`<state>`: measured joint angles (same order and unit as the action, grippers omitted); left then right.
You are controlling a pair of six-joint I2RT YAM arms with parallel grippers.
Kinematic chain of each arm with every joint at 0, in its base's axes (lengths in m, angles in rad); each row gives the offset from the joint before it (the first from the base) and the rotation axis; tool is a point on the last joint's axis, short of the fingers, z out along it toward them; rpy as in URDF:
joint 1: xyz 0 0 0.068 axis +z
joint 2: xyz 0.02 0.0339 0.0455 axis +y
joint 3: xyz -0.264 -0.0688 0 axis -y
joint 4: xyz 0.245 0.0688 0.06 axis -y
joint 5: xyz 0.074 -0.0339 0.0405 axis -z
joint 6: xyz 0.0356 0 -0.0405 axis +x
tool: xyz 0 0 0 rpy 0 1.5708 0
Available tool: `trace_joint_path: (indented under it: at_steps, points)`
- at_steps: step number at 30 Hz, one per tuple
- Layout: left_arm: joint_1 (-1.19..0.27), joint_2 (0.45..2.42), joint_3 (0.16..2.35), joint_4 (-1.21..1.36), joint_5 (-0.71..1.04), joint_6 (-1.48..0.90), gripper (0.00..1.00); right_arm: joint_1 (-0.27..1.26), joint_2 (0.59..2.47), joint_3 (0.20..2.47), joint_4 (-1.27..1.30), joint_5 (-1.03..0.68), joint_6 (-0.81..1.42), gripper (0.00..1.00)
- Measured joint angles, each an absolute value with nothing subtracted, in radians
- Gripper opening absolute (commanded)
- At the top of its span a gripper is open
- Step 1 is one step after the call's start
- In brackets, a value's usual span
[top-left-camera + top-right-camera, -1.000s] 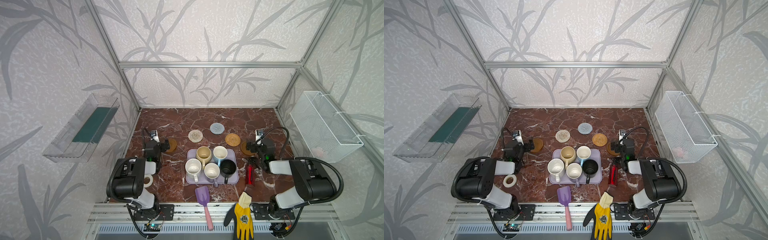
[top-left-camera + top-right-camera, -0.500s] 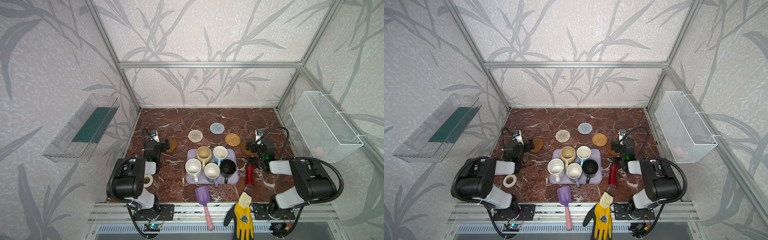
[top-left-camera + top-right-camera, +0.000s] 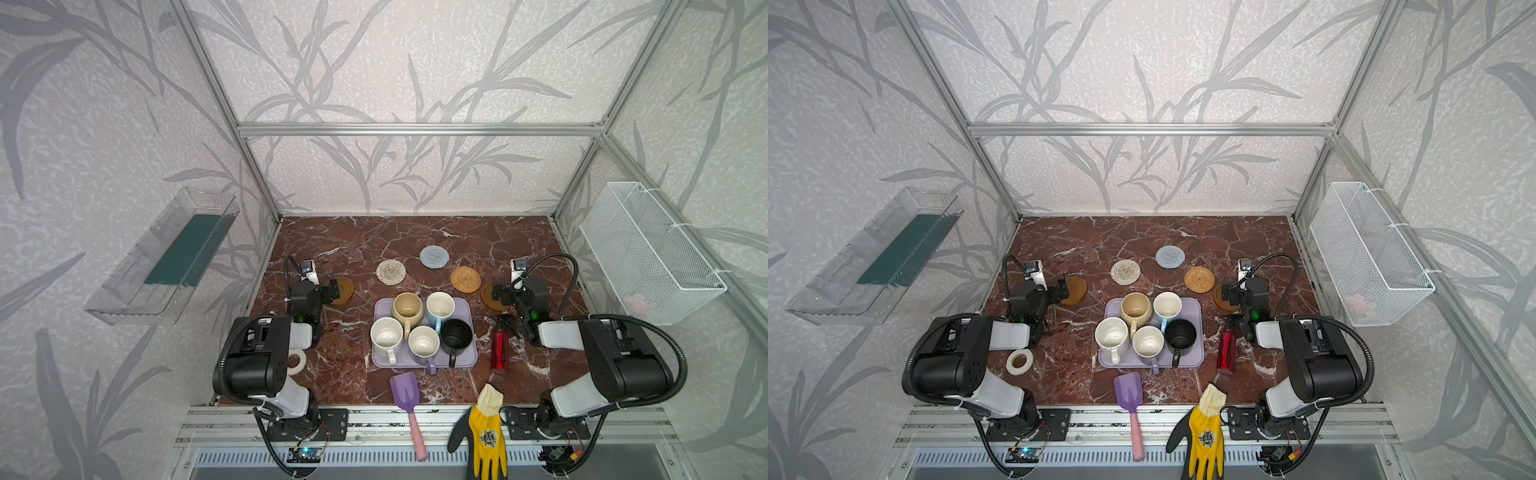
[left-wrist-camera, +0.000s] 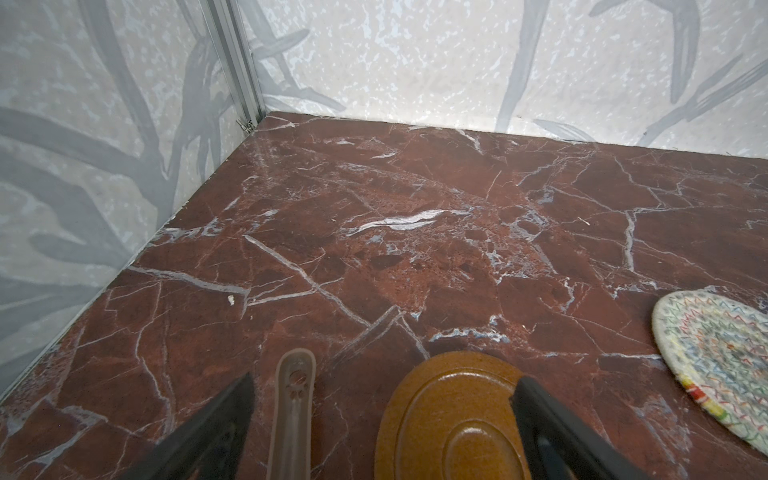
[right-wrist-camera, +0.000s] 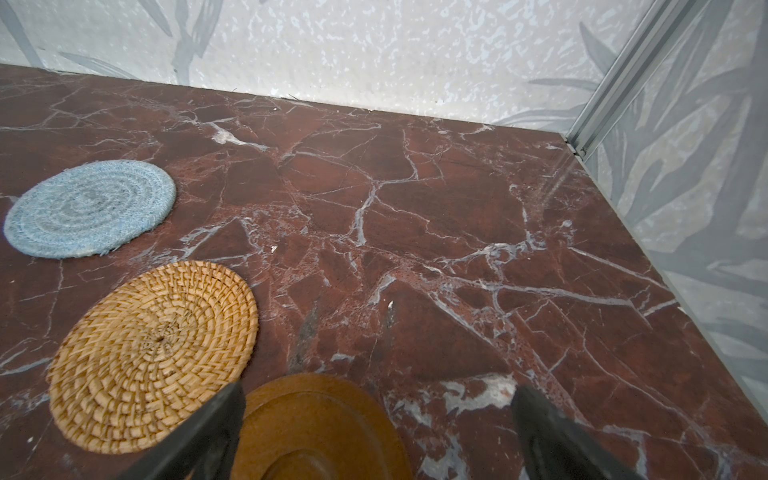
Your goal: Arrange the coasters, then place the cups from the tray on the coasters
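Fingers (image 4: 208,432) stand apart on left gripper (image 4: 384,380) and right gripper (image 5: 378,390); coasters (image 3: 434,257) lie spread (no cup on any); cups (image 3: 407,309) fill the tray (image 3: 469,359).

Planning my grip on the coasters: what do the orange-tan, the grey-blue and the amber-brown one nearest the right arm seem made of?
Orange-tan coaster: likely woven rattan, matte; coiled plaited strands show.
Grey-blue coaster: seemingly coiled cotton rope, soft; fuzzy fibres at its edge.
Amber-brown coaster: matte with raised concentric rings; maybe silicone or cork, unclear.
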<state>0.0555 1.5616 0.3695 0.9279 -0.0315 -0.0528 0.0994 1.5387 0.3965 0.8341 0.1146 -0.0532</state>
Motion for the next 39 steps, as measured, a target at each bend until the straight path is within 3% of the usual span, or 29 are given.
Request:
trace_joint_path:
  at_steps: [31, 39]
  points:
    - [0.056, 1.559, 0.357, 0.958, -0.015, -0.052, 0.98, 0.099, 1.538, 0.397, 0.834, 0.111, -0.053, 0.99]
    - [0.055, 1.466, 0.327, 0.945, -0.013, -0.052, 0.99, 0.099, 1.466, 0.395, 0.790, 0.104, -0.054, 0.99]
